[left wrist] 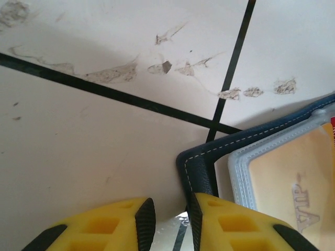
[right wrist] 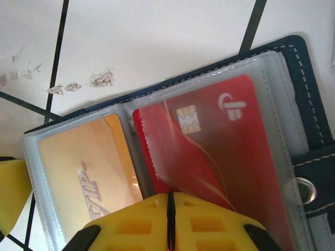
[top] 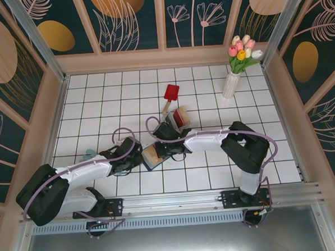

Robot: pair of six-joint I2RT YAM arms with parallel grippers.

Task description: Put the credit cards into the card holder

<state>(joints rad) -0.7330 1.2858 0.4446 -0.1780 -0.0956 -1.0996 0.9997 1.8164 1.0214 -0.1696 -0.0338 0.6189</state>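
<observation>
Your right gripper (right wrist: 168, 209), fingers pressed together at lower centre, sits at the red card (right wrist: 225, 141). Nudge it deeper into the card holder (right wrist: 309, 94), bracing with the barely-parted left gripper (left wrist: 168, 212), which grips nothing visible.

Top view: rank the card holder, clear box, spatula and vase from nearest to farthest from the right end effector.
1. Card holder, directly at the right end effector, near the table's middle.
2. Clear box, just behind it, slightly to the right.
3. Spatula, farther back, beyond the box.
4. Vase, far back on the right side.
</observation>
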